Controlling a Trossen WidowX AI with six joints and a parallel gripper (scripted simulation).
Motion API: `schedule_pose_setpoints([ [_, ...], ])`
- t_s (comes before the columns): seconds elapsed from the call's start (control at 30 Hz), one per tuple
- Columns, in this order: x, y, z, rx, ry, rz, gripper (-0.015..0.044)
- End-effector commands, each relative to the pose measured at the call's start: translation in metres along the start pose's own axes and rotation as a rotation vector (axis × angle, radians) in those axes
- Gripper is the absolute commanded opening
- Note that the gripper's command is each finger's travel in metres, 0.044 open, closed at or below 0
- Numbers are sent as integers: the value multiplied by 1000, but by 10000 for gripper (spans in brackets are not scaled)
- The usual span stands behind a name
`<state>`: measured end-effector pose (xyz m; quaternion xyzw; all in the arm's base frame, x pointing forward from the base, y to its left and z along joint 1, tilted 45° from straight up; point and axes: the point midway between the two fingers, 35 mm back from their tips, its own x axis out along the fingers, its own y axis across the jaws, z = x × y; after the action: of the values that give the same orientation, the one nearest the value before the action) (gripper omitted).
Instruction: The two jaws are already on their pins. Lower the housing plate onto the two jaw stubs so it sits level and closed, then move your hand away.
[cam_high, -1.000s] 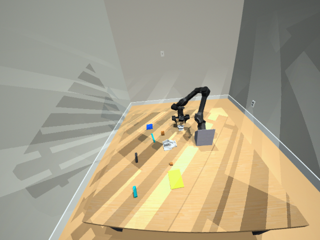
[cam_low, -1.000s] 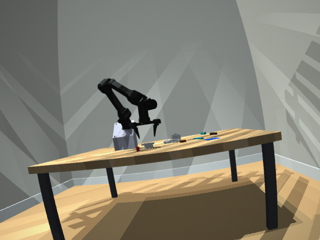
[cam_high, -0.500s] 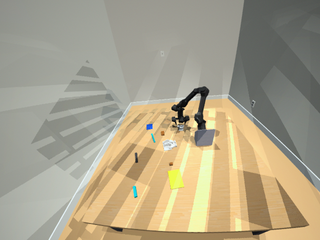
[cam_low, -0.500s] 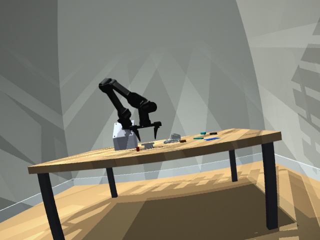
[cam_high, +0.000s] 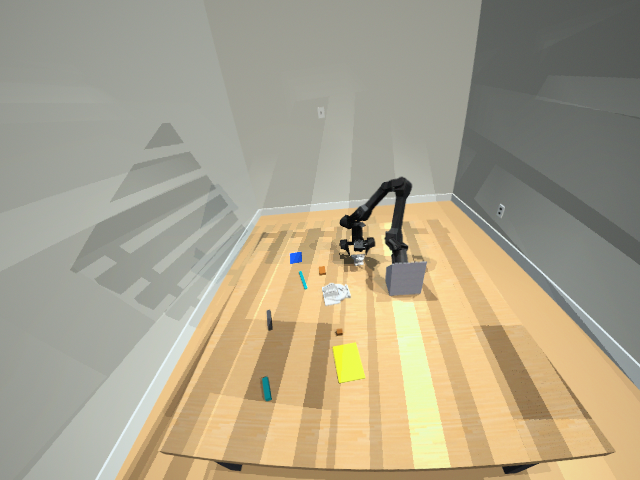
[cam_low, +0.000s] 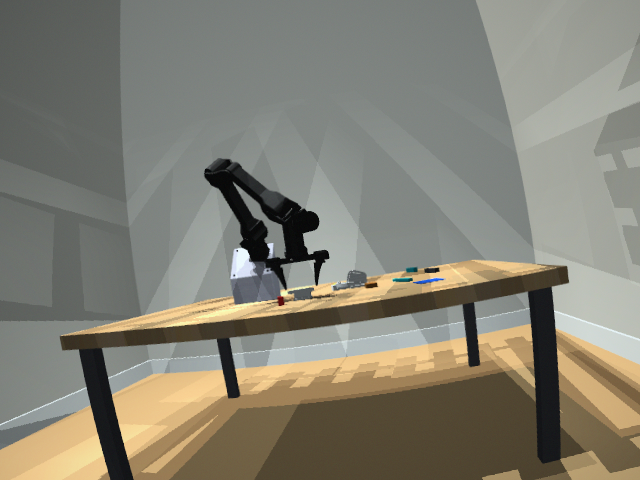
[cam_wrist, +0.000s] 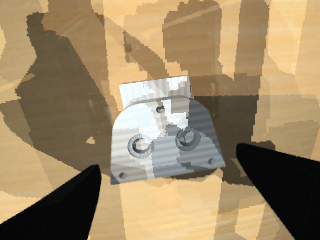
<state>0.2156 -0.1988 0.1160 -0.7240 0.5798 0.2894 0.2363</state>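
The housing plate (cam_high: 358, 260) (cam_low: 301, 293) (cam_wrist: 162, 156) is grey-white, with two large ringed holes and smaller holes. It appears as a low piece on the table, with a pale block along its rounded side in the wrist view. My gripper (cam_high: 356, 256) (cam_low: 300, 286) (cam_wrist: 169, 160) is wide open and empty. It points down over the plate, one finger to each side, with the fingertips slightly above it in the exterior view. A separate grey-white assembly (cam_high: 336, 293) (cam_low: 356, 278) stands nearer the top camera. Its jaws, pins and stubs are too small to tell apart.
A red block (cam_low: 280, 300) is near the plate. An orange block (cam_high: 322, 270) (cam_low: 371, 284), teal bar (cam_high: 302, 280) (cam_low: 402, 279) and blue square (cam_high: 295, 257) (cam_low: 428, 281) lie beyond the plate. The grey base box (cam_high: 406, 279) (cam_low: 254, 284) stands nearby. A yellow sheet (cam_high: 349, 362) lies farther off.
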Motion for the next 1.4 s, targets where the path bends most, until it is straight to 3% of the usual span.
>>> schedule_pose_setpoints([
  [0.0, 7, 1, 3, -10, -8, 3, 440],
  [0.37, 23, 2, 3, -10, -7, 4, 440],
  [1.27, 24, 2, 3, -10, -7, 4, 440],
  [1.37, 24, 2, 3, -5, -4, 6, 420],
])
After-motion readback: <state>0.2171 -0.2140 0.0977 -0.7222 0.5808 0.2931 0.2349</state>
